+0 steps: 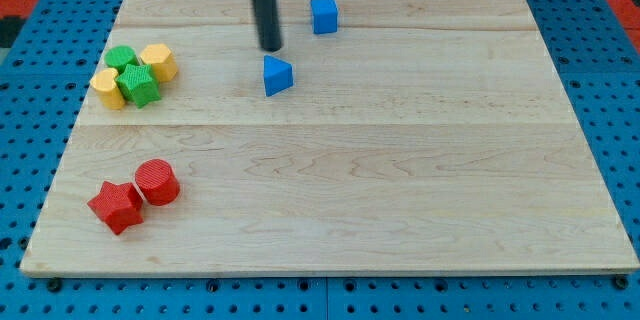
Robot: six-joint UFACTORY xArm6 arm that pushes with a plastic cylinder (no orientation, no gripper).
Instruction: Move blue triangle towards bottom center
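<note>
The blue triangle (278, 76) lies on the wooden board (400, 180), above the centre and a little to the view's left. My tip (270, 48) stands just above the triangle, at its upper left, close to it; I cannot tell if it touches. A blue cube (323, 15) sits near the board's top edge, to the right of the rod.
At the view's left sits a cluster: two yellow blocks (158, 61) (107, 88) and two green blocks (123, 57) (139, 86). At the lower left lie a red star (116, 206) and a red cylinder (157, 181), touching. Blue pegboard (610, 80) surrounds the board.
</note>
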